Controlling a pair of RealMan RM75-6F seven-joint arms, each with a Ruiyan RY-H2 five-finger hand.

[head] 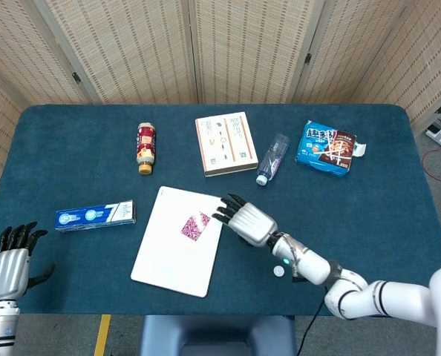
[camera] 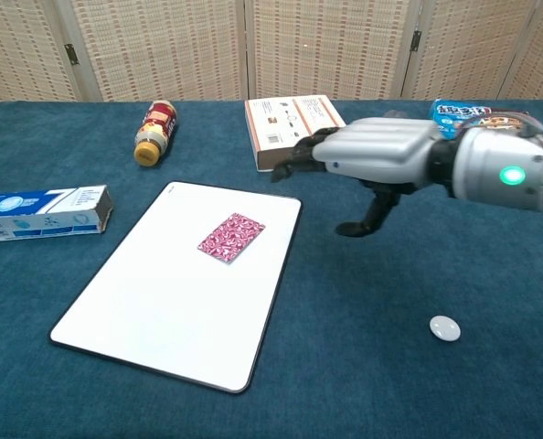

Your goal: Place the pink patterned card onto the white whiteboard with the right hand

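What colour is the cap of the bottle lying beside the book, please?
The bottle is clear with a white cap, best seen in the head view.

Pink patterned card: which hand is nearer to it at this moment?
Right. The right hand hovers open just past the whiteboard's right edge, beside the pink patterned card. The left hand is off the table's near-left corner, far from it.

Book (head: 226, 143), two bottles, toothpaste box (head: 95, 215), snack pack (head: 327, 147).

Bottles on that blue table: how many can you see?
2. A brown bottle with a red label lies at the far left, and a clear plastic bottle lies between the book and the blue snack bag. None seems hidden.
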